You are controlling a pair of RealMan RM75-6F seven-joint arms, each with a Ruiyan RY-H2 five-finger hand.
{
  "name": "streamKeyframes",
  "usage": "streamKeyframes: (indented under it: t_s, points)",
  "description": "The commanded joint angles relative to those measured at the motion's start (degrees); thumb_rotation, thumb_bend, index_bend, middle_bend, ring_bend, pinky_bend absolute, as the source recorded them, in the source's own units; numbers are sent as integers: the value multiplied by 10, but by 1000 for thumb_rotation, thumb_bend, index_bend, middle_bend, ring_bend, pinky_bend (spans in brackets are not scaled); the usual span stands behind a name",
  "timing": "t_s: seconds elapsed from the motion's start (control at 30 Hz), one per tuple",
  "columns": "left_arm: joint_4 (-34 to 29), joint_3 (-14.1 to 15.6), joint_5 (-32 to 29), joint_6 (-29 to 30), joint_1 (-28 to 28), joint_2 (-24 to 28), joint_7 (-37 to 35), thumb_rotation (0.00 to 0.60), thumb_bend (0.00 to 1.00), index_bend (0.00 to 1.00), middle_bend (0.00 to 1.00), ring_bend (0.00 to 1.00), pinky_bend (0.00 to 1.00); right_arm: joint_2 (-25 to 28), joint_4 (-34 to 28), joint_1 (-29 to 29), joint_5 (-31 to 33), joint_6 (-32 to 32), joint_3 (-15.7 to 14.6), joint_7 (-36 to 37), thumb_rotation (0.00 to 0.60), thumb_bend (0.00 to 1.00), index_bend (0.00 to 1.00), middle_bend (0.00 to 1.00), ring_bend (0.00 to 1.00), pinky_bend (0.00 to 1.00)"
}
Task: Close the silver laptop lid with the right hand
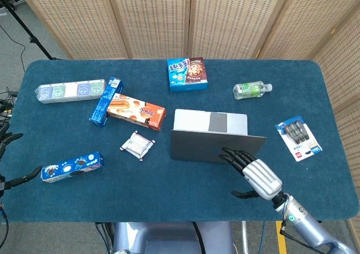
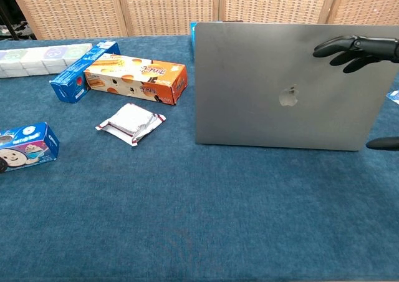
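1. Silver laptop (image 1: 216, 145): right of centre on the blue surface (image 1: 169, 198), lid upright.
2. Right hand (image 1: 254, 174): at the laptop's 5 o'clock, fingers (image 2: 340, 45) spread, holding nothing, tips at the lid's back.
3. Left hand (image 1: 7, 158): at the surface's 8 o'clock edge, fingers apart, empty.

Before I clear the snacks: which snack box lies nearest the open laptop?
The orange biscuit box, just left of the laptop. The blue boxes lie farther off: one behind, one beyond the orange box, one by the table's left edge.
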Motion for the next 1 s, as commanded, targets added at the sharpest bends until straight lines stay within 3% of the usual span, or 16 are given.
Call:
streamKeyframes:
  t_s: [0.03, 1.0]
  points:
    - [-1, 1, 2, 1, 0, 0, 1, 600, 13, 249, 103, 153, 186, -6, 7, 7, 6, -6, 5, 2, 600, 220, 90, 46, 122, 147]
    - [-8, 2, 7, 8, 5, 7, 1, 600, 13, 244, 103, 154, 186, -29, 44, 45, 53, -42, 24, 17, 600, 220, 100, 55, 123, 139]
